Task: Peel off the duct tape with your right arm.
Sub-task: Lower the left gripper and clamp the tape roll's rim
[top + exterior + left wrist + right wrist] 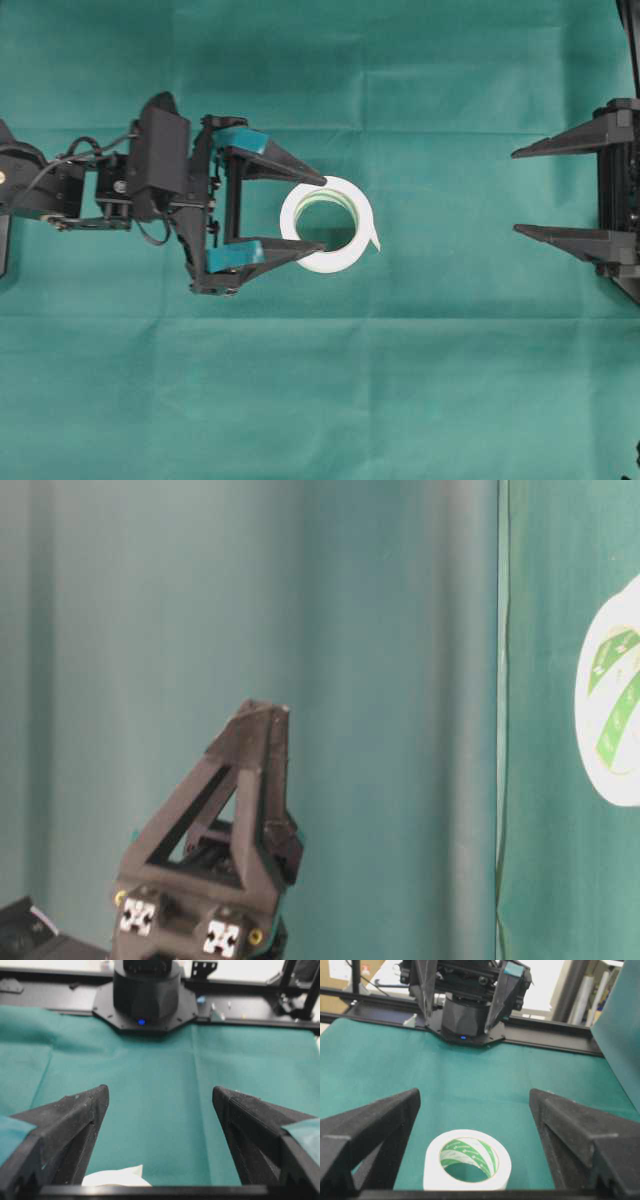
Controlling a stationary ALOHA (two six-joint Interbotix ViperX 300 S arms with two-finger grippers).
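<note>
Green cloth (320,400) covers the bench. Left gripper (305,215), jaws wide, hovers well above the tape (326,224) lying flat mid-bench, not pinching it. Right gripper (530,190) waits open at the right edge, well apart. Steadying the roll first should help; bare cloth leaves the tab (374,241) reachable.
</note>
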